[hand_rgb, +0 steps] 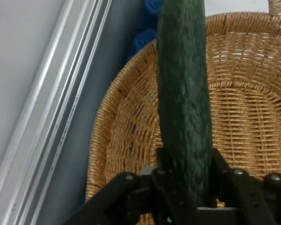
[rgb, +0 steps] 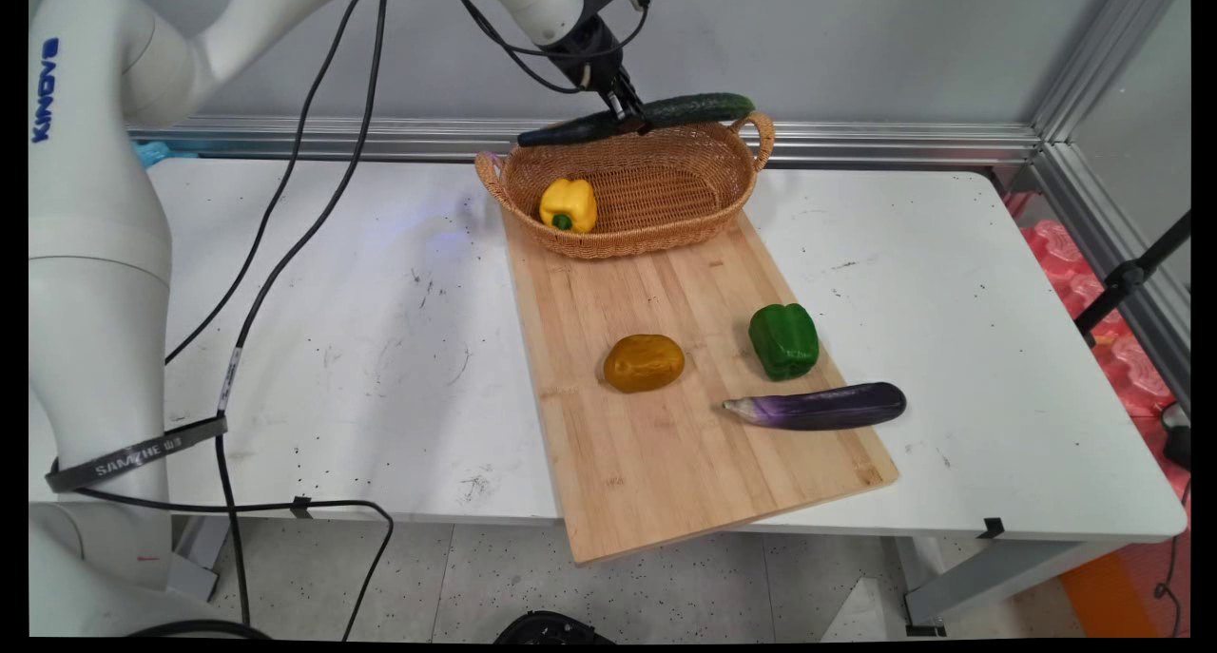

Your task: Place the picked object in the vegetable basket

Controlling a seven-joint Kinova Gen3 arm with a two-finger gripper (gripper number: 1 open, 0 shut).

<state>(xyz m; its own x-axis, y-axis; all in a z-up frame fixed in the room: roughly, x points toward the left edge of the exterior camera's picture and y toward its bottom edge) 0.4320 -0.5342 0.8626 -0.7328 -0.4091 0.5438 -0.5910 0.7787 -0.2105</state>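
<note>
A basket (rgb: 627, 192) sits at the far end of a board (rgb: 685, 387) on the table (rgb: 998, 349), one pepper (rgb: 569, 204) inside it at the left. A cucumber (rgb: 656, 116) lies across above its far rim. Nearer on the board, a potato (rgb: 644, 362) lies left of another pepper (rgb: 783, 340), with an eggplant (rgb: 818, 407) just in front of that pepper.

basket (rgb: 656, 218) far end of board (rgb: 666, 425) | yellow pepper (rgb: 569, 204) inside | potato (rgb: 644, 362), green pepper (rgb: 783, 340), eggplant (rgb: 816, 407) near end | surface (rgb: 380, 349)

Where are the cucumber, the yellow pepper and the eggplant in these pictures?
cucumber (rgb: 685, 111): main view, its thick right half above the basket rim.
yellow pepper (rgb: 569, 203): main view, middle of its body, inside the basket.
eggplant (rgb: 822, 407): main view, middle of its purple body.
</note>
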